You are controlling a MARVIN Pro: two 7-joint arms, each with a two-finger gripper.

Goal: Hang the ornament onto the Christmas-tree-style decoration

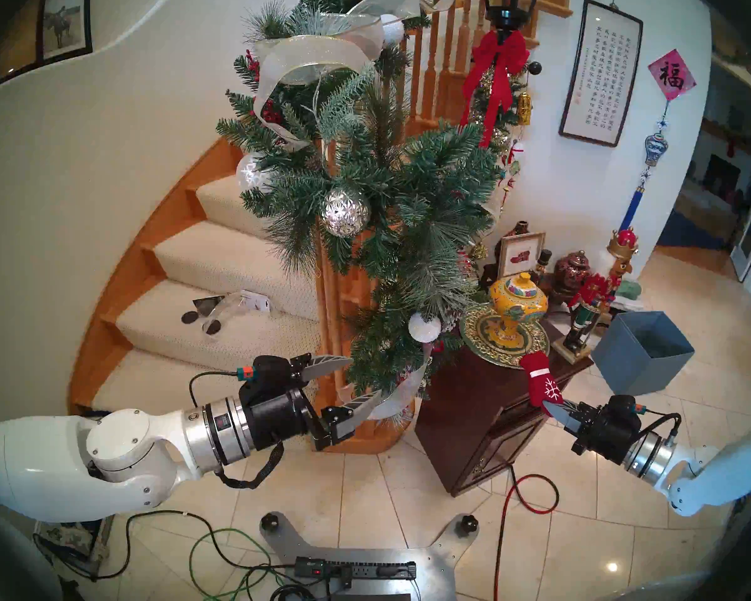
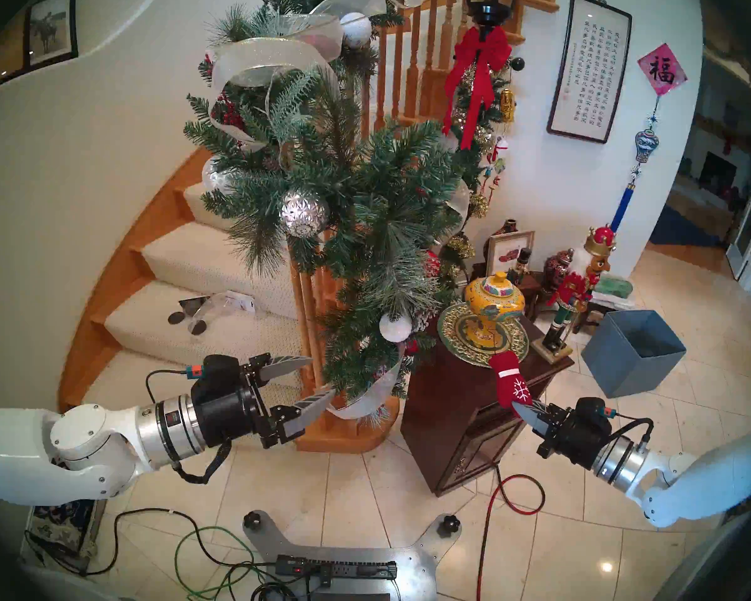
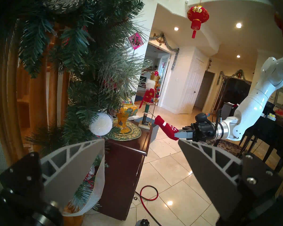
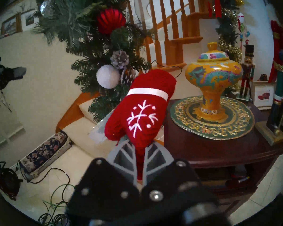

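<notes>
The ornament, a small red mitten (image 1: 543, 381) (image 2: 511, 381) (image 3: 166, 127) (image 4: 142, 111) with a white cuff stripe and snowflake, sticks up from my right gripper (image 1: 549, 409) (image 2: 522, 407) (image 4: 140, 147), which is shut on its fingertip end beside the dark cabinet. Its thin dark loop is visible at the cuff end. The Christmas-tree-style decoration, a bushy green garland (image 1: 391, 205) (image 2: 365, 197) (image 3: 82, 61) (image 4: 88, 41) with silver-gold ribbon, hangs down the stair post, left of the mitten. My left gripper (image 1: 356, 381) (image 2: 317, 377) (image 3: 140, 142) stands open at the garland's lower tip, nothing between its fingers.
A dark wooden cabinet (image 1: 486, 413) carries a yellow lidded vase (image 1: 517, 305) on a gold-green plate (image 1: 478, 335), with nutcrackers (image 1: 590, 301) behind. A blue open box (image 1: 642, 353) sits on the floor at right. A silver ball (image 1: 343, 212) and a white ball (image 1: 423, 327) hang in the garland. Cables (image 1: 525, 496) cross the tiles.
</notes>
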